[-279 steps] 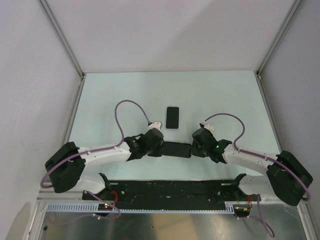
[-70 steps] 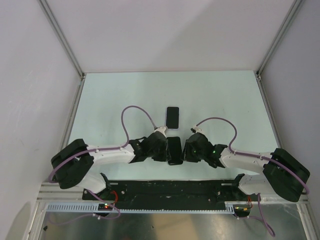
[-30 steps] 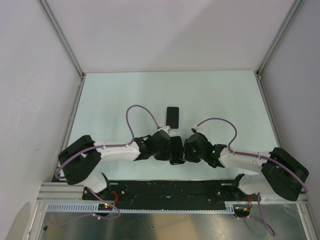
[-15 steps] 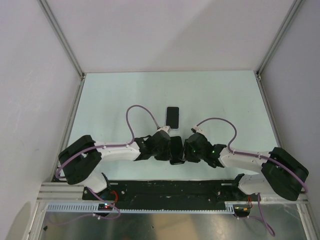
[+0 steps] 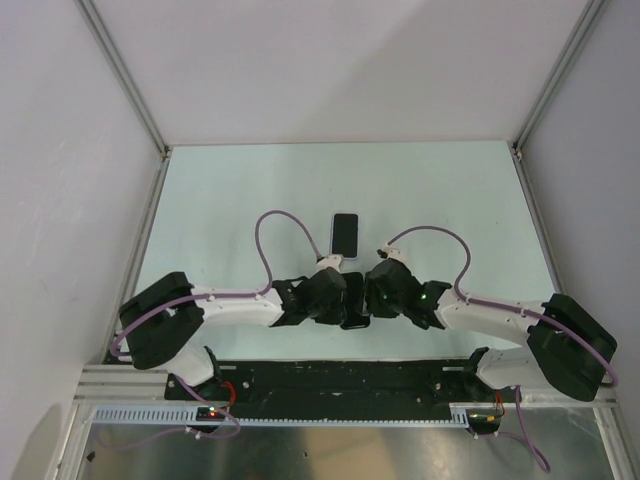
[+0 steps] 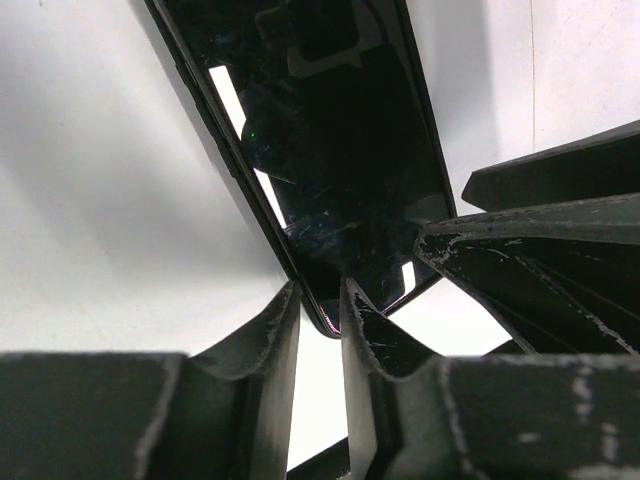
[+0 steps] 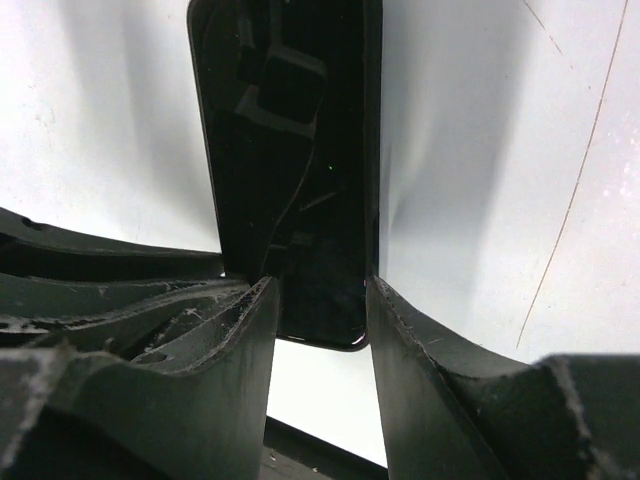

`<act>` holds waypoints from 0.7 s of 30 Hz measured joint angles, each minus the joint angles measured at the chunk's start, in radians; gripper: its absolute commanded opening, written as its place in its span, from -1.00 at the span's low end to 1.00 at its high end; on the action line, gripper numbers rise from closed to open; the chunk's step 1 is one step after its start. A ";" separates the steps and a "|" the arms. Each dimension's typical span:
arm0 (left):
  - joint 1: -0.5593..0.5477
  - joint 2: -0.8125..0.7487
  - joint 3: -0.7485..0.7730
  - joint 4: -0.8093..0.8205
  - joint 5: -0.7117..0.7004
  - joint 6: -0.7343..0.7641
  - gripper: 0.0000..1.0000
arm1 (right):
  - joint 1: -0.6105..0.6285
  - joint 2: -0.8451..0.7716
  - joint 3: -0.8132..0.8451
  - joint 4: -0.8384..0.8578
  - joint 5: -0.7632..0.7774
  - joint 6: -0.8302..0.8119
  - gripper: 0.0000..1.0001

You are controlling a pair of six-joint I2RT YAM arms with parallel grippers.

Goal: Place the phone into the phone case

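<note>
1. My right jaws, partly open, stand at the near end of the glossy black slab phone.
2. My left jaws stand narrowly apart at its corner; whether they grip it, I cannot tell.
3. The pale-rimmed phone case lies just beyond on the pale green tabletop.

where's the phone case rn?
Top view: the phone case lies flat on the table, centre, apart from and just beyond the left gripper and right gripper, which meet around the phone.

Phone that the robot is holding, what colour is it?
Shiny black phone; best seen in right wrist view.
</note>
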 measured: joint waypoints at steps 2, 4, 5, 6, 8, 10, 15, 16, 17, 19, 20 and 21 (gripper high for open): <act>-0.008 -0.006 0.001 0.003 -0.013 0.000 -0.33 | -0.005 0.000 0.007 -0.002 0.003 -0.008 -0.08; -0.010 -0.010 0.003 0.002 -0.020 0.001 -0.28 | -0.012 0.000 0.012 -0.005 0.004 -0.013 -0.08; -0.012 -0.011 0.004 0.001 -0.024 0.002 -0.26 | -0.018 0.000 0.015 -0.008 0.004 -0.017 -0.08; -0.012 -0.011 0.005 0.000 -0.026 0.003 -0.24 | -0.023 0.000 0.017 -0.008 0.004 -0.019 -0.08; -0.012 -0.013 0.010 -0.008 -0.032 0.011 -0.19 | -0.039 -0.002 0.019 -0.012 0.003 -0.030 -0.08; -0.010 -0.016 0.016 -0.025 -0.039 0.019 -0.13 | -0.058 -0.007 0.019 -0.018 0.002 -0.037 -0.08; 0.019 -0.058 0.030 -0.069 -0.039 0.040 -0.04 | -0.118 -0.028 0.029 -0.028 -0.016 -0.063 -0.08; 0.031 -0.072 0.036 -0.074 -0.039 0.044 -0.04 | -0.129 -0.028 0.033 -0.028 -0.022 -0.069 -0.07; 0.042 -0.087 0.043 -0.077 -0.039 0.047 -0.06 | -0.139 -0.028 0.037 -0.026 -0.027 -0.077 -0.07; 0.072 -0.108 0.063 -0.078 -0.039 0.056 -0.14 | -0.159 -0.023 0.045 -0.018 -0.040 -0.092 -0.07; 0.091 -0.112 0.074 -0.077 -0.039 0.061 -0.19 | -0.168 -0.012 0.051 -0.014 -0.047 -0.100 -0.07; 0.112 -0.111 0.086 -0.077 -0.038 0.064 -0.23 | -0.174 0.000 0.058 -0.008 -0.052 -0.105 -0.07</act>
